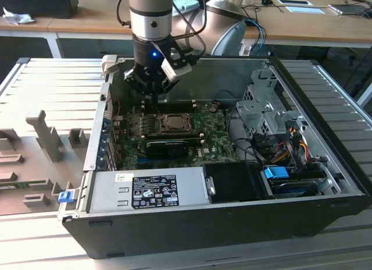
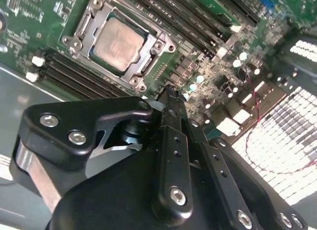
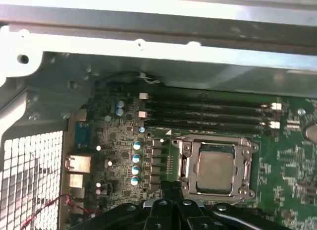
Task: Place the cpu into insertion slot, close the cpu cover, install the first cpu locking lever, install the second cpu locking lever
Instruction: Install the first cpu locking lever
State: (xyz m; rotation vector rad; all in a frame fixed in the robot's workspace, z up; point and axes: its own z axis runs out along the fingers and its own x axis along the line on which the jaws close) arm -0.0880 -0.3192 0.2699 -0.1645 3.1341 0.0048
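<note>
In the exterior view the claw point(image 1: 156, 95) is seen in the upper middle of the frame, reaching down inside the open computer case point(image 1: 192, 232). The case is laid flat on the slatted worktop point(image 1: 52, 84), so the motherboard point(image 1: 218, 136) faces upward and can be reached from above.

The claw is clenched, and nothing is gripped in it. It is held near the socket, just up and left of it in the exterior frame. The board is not touched.

In the second wrist view the cpu point(image 2: 119, 44) is found seated flat in the insertion slot point(image 2: 147, 66). Its pale metal top is shown through the window of the cpu cover point(image 3: 213, 141), which is laid down over it, presumably so the chip is pressed into its seat. The long memory slots point(image 3: 208, 111) are seen just beside the socket. Whether the locking levers are latched cannot be made out.
</note>
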